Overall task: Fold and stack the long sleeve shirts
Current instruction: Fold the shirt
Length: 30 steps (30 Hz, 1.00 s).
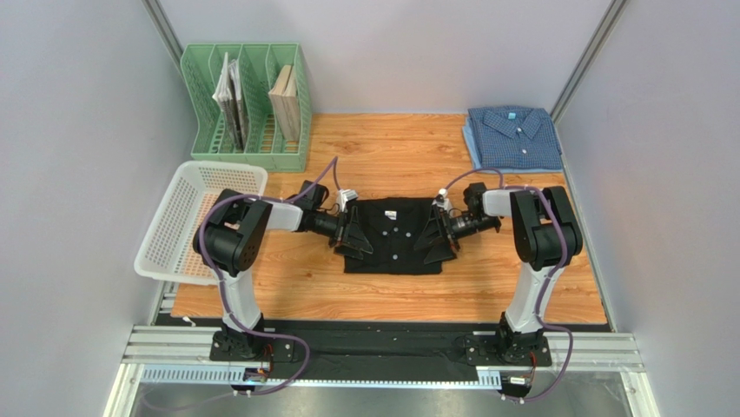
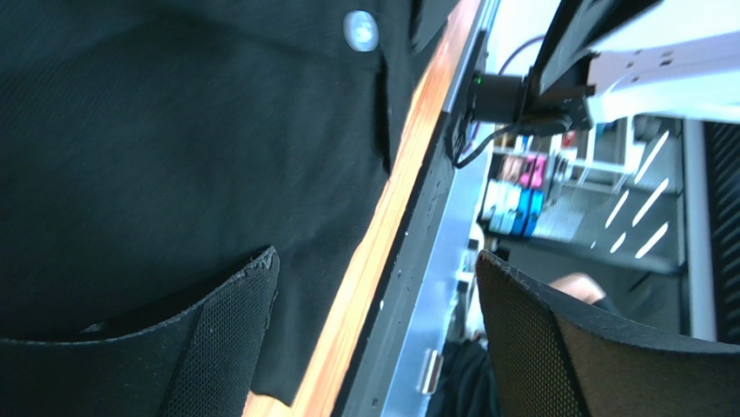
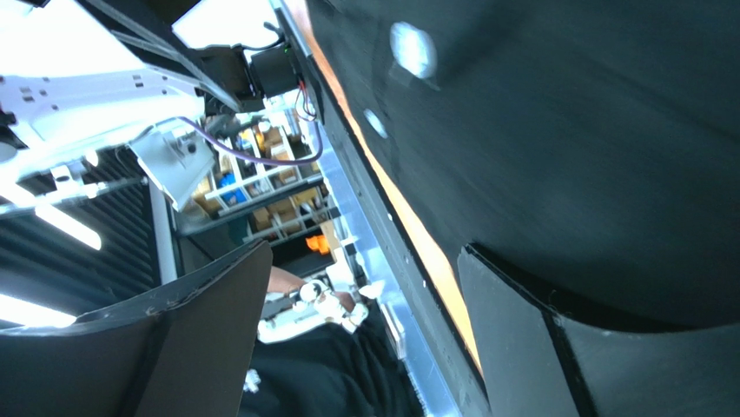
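Three shirts are lying on the bench [image 1: 382,300]. One black shirt [image 1: 393,236] is resting at the middle, folded into a rough rectangle with its collar toward 12 o'clock. One blue shirt [image 1: 512,137] with a fine check is sitting folded on a light blue one at the far corner, at about 1 o'clock, well apart from the black one.

Two arms are reaching inward, one from each side. The left tool [image 1: 354,233] is sitting at the black shirt's 9 o'clock edge with its two fingers spread wide and nothing clamped between them. In the left wrist view, one finger [image 2: 217,339] is overlapping the black cloth while the other is hanging past the bench edge; one white button [image 2: 360,29] is showing there. The right tool [image 1: 437,234] is sitting at the shirt's 3 o'clock edge, likewise spread wide and clamping nothing. In its wrist view one finger [image 3: 538,347] is lying against the black cloth, and two white buttons are showing. Whether either finger is actually pressing the cloth I cannot tell.

One green rack [image 1: 247,109] is standing at 11 o'clock, holding books in two of its slots. One white basket [image 1: 187,221] is sitting at 9 o'clock, overhanging the bench edge.
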Each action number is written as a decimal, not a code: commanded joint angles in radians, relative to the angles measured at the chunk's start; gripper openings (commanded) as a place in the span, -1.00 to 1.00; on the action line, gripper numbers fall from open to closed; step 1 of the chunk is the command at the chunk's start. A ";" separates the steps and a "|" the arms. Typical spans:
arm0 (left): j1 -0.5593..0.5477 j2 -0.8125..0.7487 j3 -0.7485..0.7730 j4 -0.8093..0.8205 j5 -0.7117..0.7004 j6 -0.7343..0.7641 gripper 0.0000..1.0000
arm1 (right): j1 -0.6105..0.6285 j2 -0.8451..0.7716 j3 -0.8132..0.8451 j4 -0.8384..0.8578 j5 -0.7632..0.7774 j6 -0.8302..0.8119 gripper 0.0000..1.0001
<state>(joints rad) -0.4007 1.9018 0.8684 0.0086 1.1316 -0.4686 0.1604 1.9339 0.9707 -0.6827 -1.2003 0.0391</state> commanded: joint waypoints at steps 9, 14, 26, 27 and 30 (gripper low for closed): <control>0.020 -0.105 0.245 -0.139 -0.045 0.141 0.70 | -0.056 0.003 0.362 -0.065 0.033 0.022 0.09; 0.032 0.083 0.388 -0.101 -0.111 0.050 0.62 | -0.055 0.181 0.462 0.011 0.091 0.070 -0.25; 0.102 -0.034 0.302 -0.186 -0.214 0.230 0.75 | -0.032 0.178 0.574 0.097 0.138 0.158 -0.31; 0.099 -0.138 0.319 -0.247 -0.257 0.301 0.82 | -0.032 0.106 0.528 0.151 0.104 0.267 -0.28; 0.050 -0.347 0.340 -0.412 -0.526 0.633 0.98 | -0.044 -0.154 0.373 0.244 0.183 0.331 -0.10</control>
<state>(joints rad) -0.3050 1.8698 1.1641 -0.2073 0.8825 -0.2550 0.1200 2.1334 1.4513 -0.5934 -1.0447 0.2222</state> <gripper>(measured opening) 0.971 0.413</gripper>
